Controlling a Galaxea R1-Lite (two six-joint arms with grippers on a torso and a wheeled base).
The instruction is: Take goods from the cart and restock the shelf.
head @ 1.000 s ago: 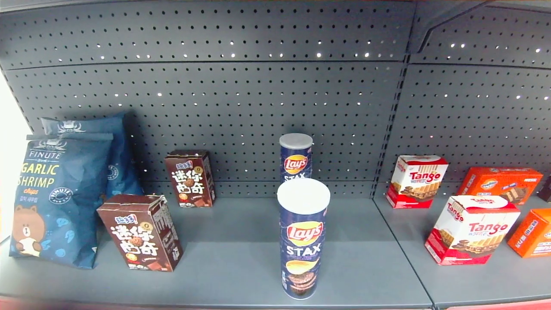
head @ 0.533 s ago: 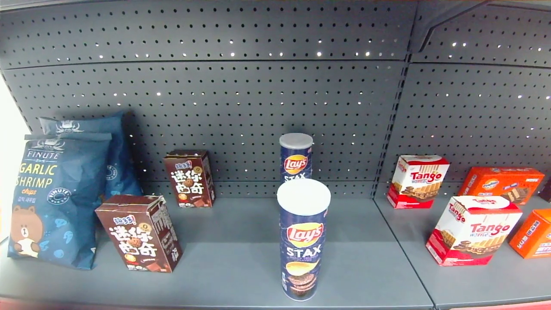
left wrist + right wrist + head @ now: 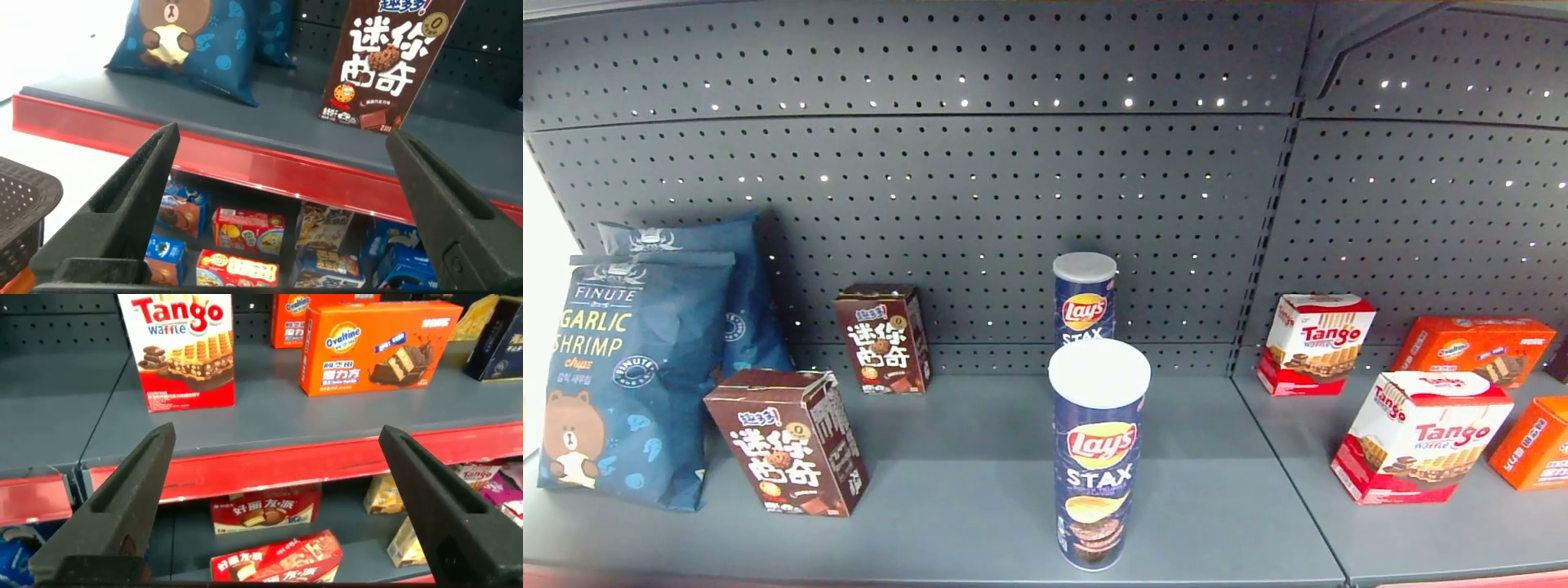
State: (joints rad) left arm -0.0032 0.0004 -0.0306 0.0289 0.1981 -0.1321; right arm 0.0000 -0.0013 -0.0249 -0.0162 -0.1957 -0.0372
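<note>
Grey metal shelf (image 3: 964, 465) lying open around tall blue chip can (image 3: 1098, 465) near edge — left gripper (image 3: 282, 135), right gripper (image 3: 276, 431) gaping, empty.

Large white Chinese characters mark the brown cookie boxes (image 3: 788, 441), and yellow and white capitals with small Korean print mark the front blue bag (image 3: 629, 376). The chip canisters (image 3: 1098, 457) carry a red-and-yellow logo over white capitals. The wafer boxes (image 3: 1417, 437) bear red script, and the orange boxes (image 3: 1474, 347) a small oval logo.
</note>
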